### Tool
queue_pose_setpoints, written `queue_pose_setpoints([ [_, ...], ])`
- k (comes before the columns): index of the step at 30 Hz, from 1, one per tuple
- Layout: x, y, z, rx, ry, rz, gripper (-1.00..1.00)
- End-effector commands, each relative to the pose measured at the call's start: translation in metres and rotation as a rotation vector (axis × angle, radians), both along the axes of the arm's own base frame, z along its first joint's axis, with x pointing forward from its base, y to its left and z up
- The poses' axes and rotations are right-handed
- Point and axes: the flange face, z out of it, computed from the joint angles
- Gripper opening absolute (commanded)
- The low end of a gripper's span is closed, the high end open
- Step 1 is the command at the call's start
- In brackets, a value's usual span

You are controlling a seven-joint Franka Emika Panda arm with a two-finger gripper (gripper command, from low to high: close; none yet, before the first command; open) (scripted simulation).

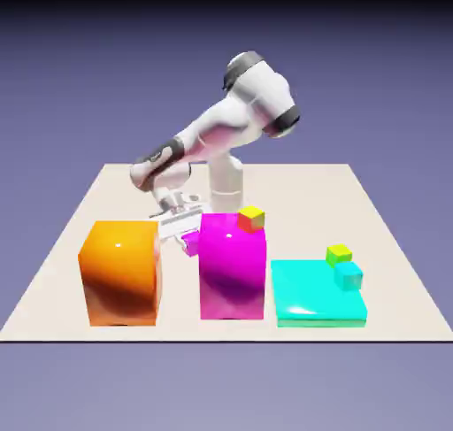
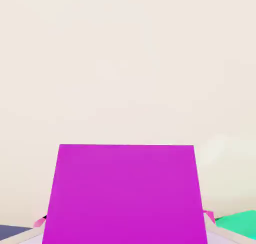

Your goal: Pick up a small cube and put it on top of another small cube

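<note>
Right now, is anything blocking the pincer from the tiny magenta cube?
Nothing visible: the pincer is already shut on the tiny magenta cube, low between the orange block and the large magenta block.

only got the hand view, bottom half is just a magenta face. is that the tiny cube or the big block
Observer: The tiny magenta cube. The pincer is shut on it, low in the gap between the orange block and the large magenta block.
Operator: any small cube i could stack it on
Observer: A small yellow-and-red cube sits on top of the large magenta block, at its far corner.
Operator: anything else
Observer: A small green cube and a small cyan cube both sit on the flat teal slab, at the exterior view's right.
</note>
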Motion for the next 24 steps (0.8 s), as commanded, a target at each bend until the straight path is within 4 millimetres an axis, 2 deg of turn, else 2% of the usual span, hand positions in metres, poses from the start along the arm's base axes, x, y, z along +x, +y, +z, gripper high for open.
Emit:
queue_pose_setpoints([
  [1,-0.004,-0.002,0.003,-0.001,-0.003,0.006,-1.0],
  [7,0.004,0.011,-0.017,0.115,0.025,-0.078,-1.0],
  [8,0.009,0.004,-0.018,0.092,0.0,-0.076,-1.0],
  [16,0.052,-0.082,-0.009,-0.245,-0.251,-0.035,-1.0],
  [20,0.064,-0.133,0.005,-0.446,-0.354,-0.027,-1.0],
  [24,0.068,-0.187,0.028,-0.667,-0.435,-0.025,-1.0],
])
